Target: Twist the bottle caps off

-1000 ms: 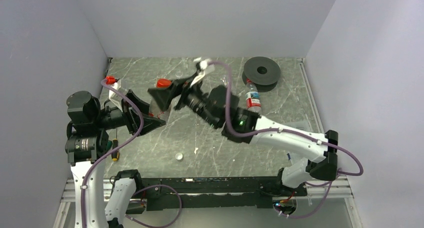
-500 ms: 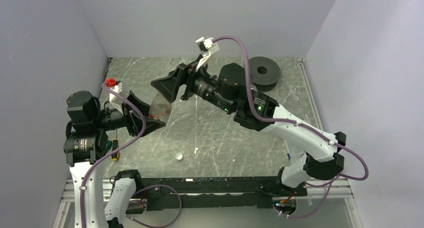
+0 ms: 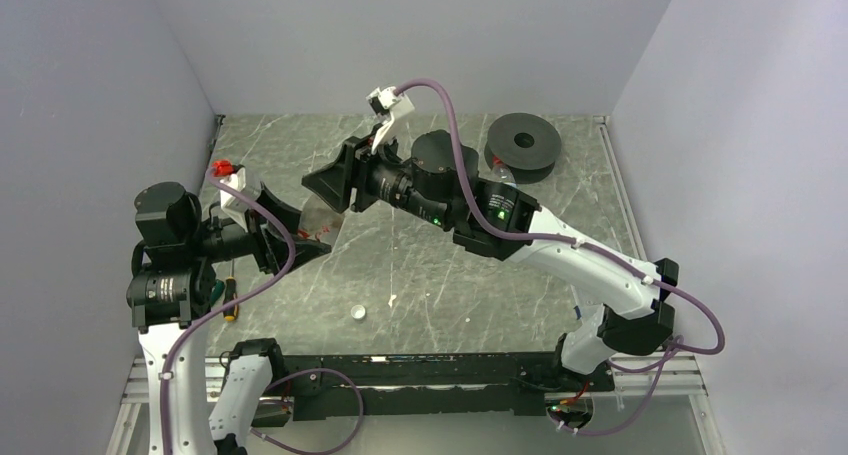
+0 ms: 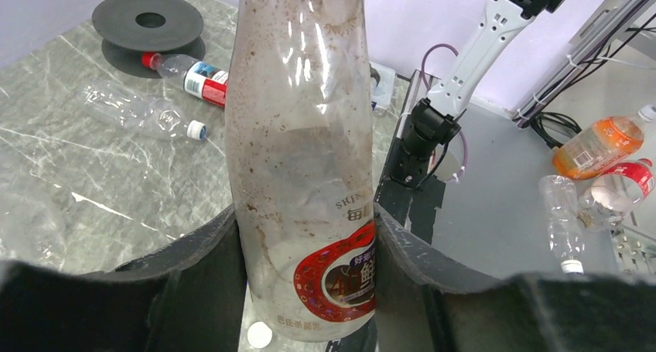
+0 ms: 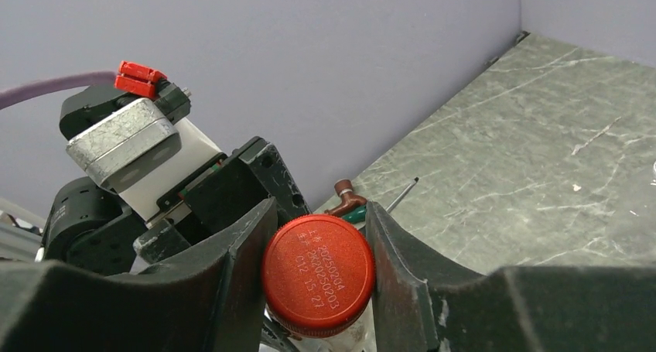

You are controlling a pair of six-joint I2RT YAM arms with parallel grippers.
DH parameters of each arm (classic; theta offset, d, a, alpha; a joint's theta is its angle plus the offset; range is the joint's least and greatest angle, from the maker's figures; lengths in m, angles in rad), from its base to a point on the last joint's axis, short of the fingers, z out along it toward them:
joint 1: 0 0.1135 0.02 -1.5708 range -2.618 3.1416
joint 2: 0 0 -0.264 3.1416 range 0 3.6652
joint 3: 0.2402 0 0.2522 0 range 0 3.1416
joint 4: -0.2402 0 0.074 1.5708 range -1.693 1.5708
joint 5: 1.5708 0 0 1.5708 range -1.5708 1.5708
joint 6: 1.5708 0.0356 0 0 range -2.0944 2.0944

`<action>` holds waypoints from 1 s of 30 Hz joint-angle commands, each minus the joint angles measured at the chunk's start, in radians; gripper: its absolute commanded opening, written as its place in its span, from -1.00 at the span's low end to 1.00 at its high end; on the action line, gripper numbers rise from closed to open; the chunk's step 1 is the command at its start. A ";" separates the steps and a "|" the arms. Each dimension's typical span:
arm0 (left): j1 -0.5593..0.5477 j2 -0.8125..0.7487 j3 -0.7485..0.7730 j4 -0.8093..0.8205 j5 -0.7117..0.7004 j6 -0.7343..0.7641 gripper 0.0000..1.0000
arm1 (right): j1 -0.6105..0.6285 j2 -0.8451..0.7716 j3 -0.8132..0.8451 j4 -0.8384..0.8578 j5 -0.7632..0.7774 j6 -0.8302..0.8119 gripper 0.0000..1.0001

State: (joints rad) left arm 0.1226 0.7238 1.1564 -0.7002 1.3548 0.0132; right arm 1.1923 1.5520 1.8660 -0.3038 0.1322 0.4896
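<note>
Marbled grey-green table (image 3: 430, 275), closed in by pale lilac walls (image 3: 420, 45), carries the whole scene. Between the jaws of the left gripper (image 4: 305, 240) stands a grimy bottle (image 4: 302, 135), clear plastic with a red label low on its body. Both fingers (image 4: 209, 275) press against its lower part, so this gripper is clenched on it and holds it roughly upright above the tabletop.

At the top of that bottle, the right gripper (image 5: 319, 247) has its jaws clamped on the red cap (image 5: 318, 275). One pad touches each side, and the printed face of the cap is turned toward the wrist camera. A little clear plastic shows just beneath the cap, so it sits on the neck.

Just below the left jaws, a loose white cap (image 4: 259, 335) lies on the table. Farther beyond those jaws, a plain bottle (image 4: 143, 114) with a white cap lies on its side. Behind it lies a red-labelled bottle (image 4: 189, 72), its red-capped end just beside the black spool disc (image 4: 148, 21).

Beyond the right jaws, past the left wrist, a screwdriver (image 5: 363, 201) lies on the table near the wall. Off the table edge, well apart from both grippers, an orange bottle (image 4: 599, 147) and a few clear ones lie on a grey surface.
</note>
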 commanded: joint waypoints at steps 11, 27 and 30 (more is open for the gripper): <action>-0.002 0.006 -0.028 0.280 0.016 -0.253 0.92 | 0.093 -0.053 -0.109 0.191 0.084 -0.116 -0.83; -0.001 -0.030 -0.051 0.240 0.063 -0.221 -0.03 | 0.136 -0.022 -0.131 0.300 0.088 -0.132 -0.79; -0.002 -0.025 -0.040 0.216 0.065 -0.198 -0.06 | 0.138 -0.022 -0.141 0.300 0.095 -0.116 -0.28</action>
State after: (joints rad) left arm 0.1207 0.6903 1.0851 -0.4606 1.4002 -0.2111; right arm 1.3148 1.5360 1.7241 -0.0761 0.2295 0.3630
